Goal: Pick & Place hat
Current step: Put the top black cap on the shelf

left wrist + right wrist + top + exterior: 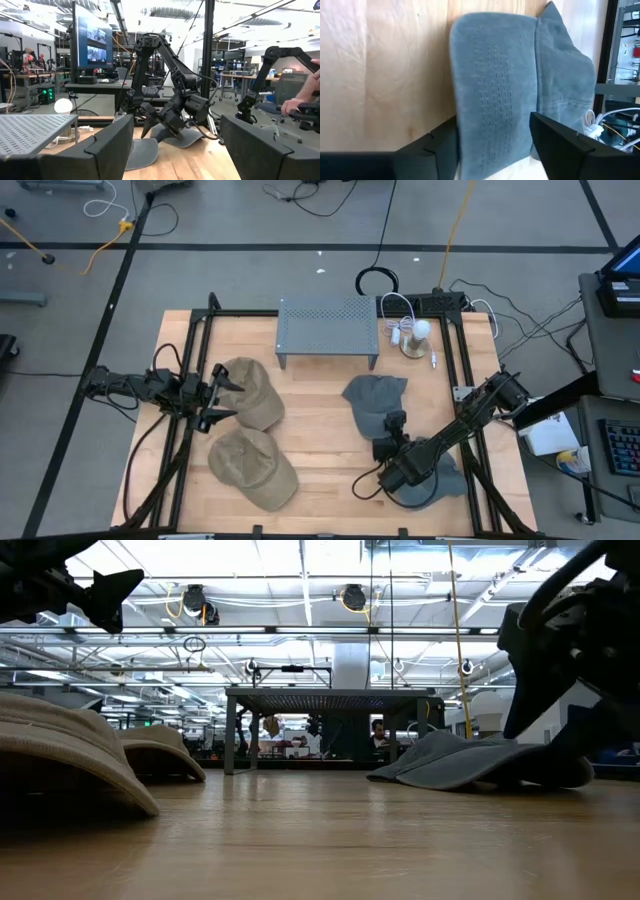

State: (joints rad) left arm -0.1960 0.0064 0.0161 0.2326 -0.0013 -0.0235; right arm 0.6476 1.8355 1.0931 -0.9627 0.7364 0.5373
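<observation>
On my table a grey perforated shelf stands at the far edge, on short legs. Just to its right I see a white bulb on a round base, with white cords coiled beside it. Black cables loop on the floor beyond, and a yellow cable runs away from the table. Across the room a monitor glows on a desk, and a person's hand grips a black robot arm. A keyboard sits on the side stand.
</observation>
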